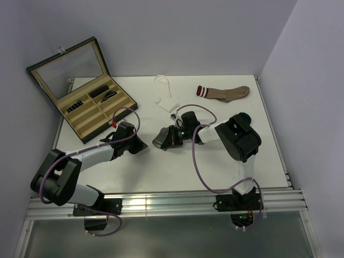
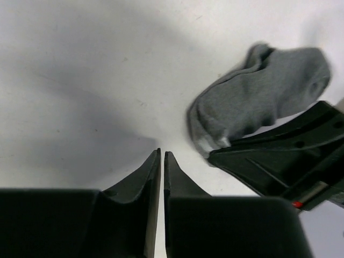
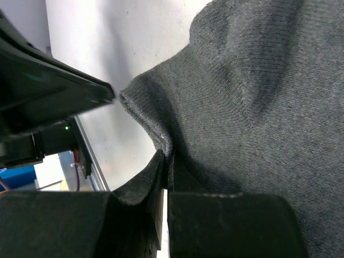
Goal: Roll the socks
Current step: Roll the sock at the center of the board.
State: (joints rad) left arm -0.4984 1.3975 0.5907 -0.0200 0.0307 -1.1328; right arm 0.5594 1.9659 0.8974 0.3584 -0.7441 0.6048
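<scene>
A dark grey sock (image 1: 159, 142) lies bunched on the white table near its middle. My right gripper (image 3: 166, 156) is shut on that sock's (image 3: 252, 97) folded edge, pinching the fabric between its fingertips. My left gripper (image 2: 162, 153) hovers just left of the sock (image 2: 263, 91), its jaws shut with only a thin slit and nothing between them. In the top view the left gripper (image 1: 143, 145) and right gripper (image 1: 165, 138) face each other across the sock. A white sock (image 1: 164, 95) and a tan sock (image 1: 226, 92) with a red-striped cuff lie flat farther back.
An open black compartment box (image 1: 102, 110) with its glass lid raised stands at the back left. The right gripper's black fingers (image 2: 285, 156) sit close to the left gripper's right side. Grey walls enclose the table (image 1: 161, 172) on three sides.
</scene>
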